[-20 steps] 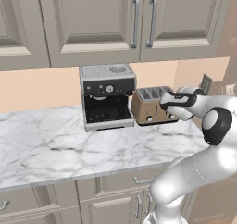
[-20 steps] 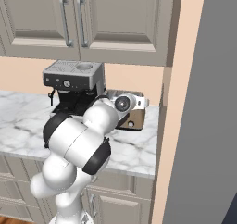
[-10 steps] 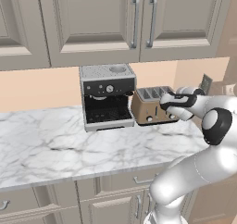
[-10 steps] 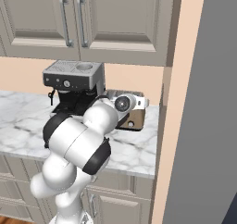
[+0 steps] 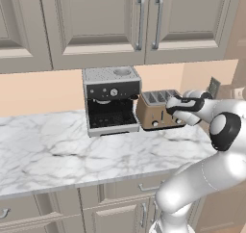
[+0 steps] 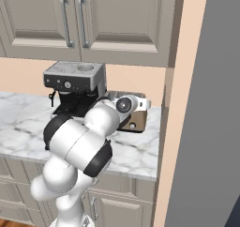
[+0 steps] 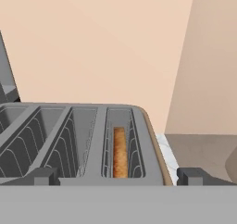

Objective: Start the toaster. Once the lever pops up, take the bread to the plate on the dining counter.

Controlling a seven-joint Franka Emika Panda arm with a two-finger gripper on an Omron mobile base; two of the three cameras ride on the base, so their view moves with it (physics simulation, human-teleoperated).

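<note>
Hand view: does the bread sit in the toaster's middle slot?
No, the bread stands in the toaster's rightmost slot in this view.

Nothing visibly changes across the last second: the hand (image 5: pixel 172 103) holds the same spot over the toaster (image 5: pixel 154 112), and the arm's pose matches the earlier frames in both base views.

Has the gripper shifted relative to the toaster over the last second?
No. In the left base view the gripper sits at the same spot over the toaster, beside the coffee machine.
</note>
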